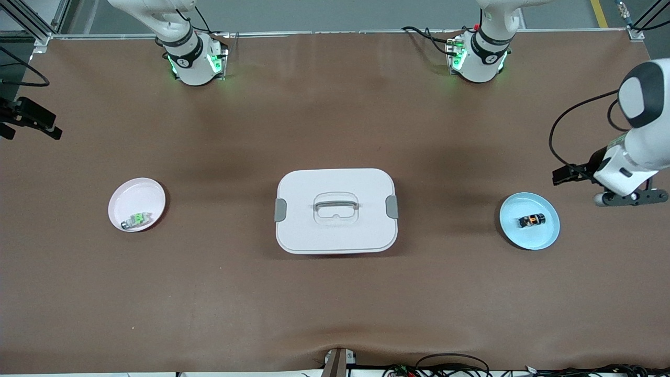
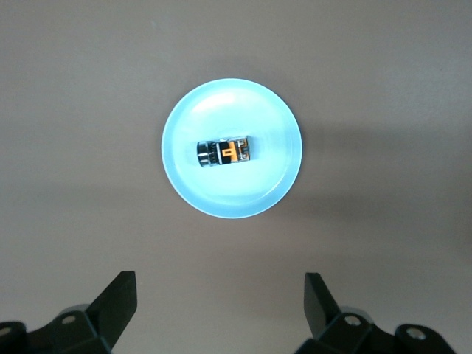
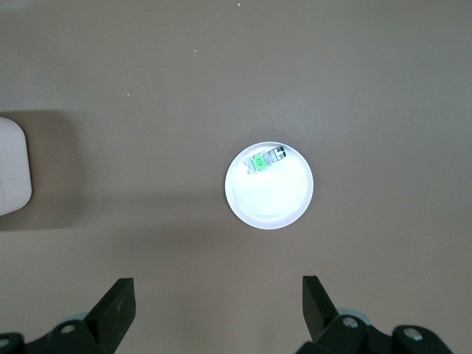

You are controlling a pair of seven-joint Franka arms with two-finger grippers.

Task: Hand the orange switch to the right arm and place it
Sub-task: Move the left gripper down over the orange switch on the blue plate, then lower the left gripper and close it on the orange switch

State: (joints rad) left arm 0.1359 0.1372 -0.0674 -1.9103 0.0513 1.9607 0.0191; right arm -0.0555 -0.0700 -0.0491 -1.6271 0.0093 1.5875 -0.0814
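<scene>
Orange switch [image 2: 225,151] lies flat mid blue plate [image 1: 544,238] at my left arm's end of the desk [image 1: 335,303]. Left claw [image 2: 221,310] hangs spread and empty near it. Looks light, rigid, small (likely slippery plastic): I'd pinch its long sides. Shallow rim, bare desk around. Right claw [image 3: 217,310] waits, spread and empty, above the white plate [image 3: 269,203].

Bare brown table [image 1: 220,293] surrounds the blue plate [image 1: 544,238]; the lidded white box [image 1: 335,235] stands well apart, apparently no obstruction to descent.
</scene>
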